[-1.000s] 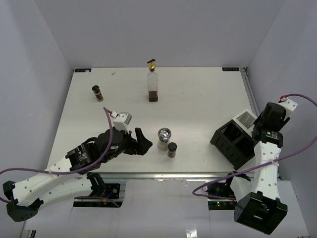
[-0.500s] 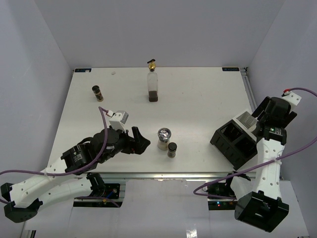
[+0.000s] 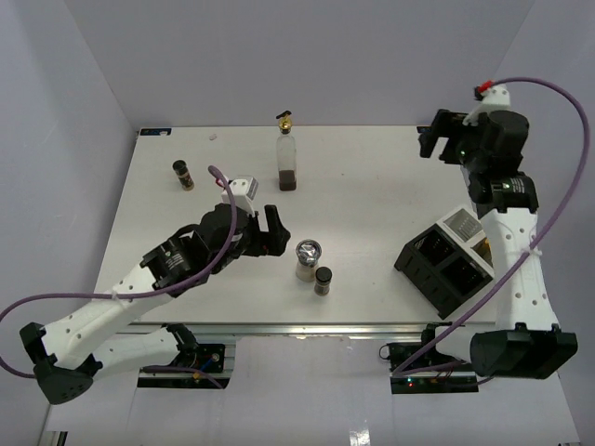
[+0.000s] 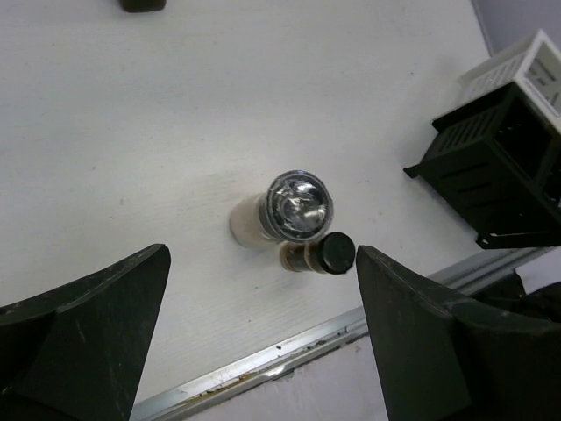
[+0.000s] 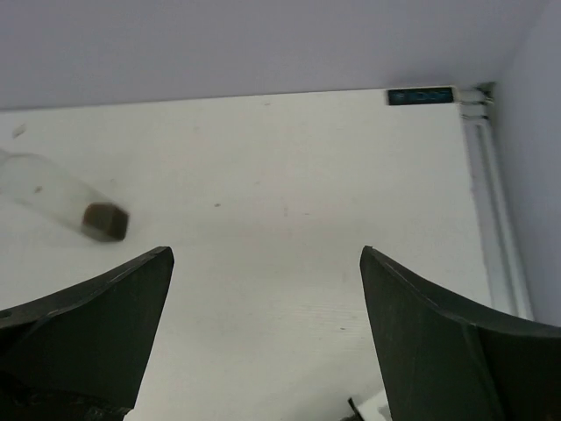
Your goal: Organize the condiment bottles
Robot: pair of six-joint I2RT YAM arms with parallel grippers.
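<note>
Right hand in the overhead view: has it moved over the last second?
Yes. The right hand swung away from the black rack, toward the far right corner of the table.

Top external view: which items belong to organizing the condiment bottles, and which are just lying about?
Job: tall glass bottle with gold spout; chrome-topped shaker; black-capped jar beside it; dark jar at far left; black rack with its white perforated part.
Other: none.
</note>
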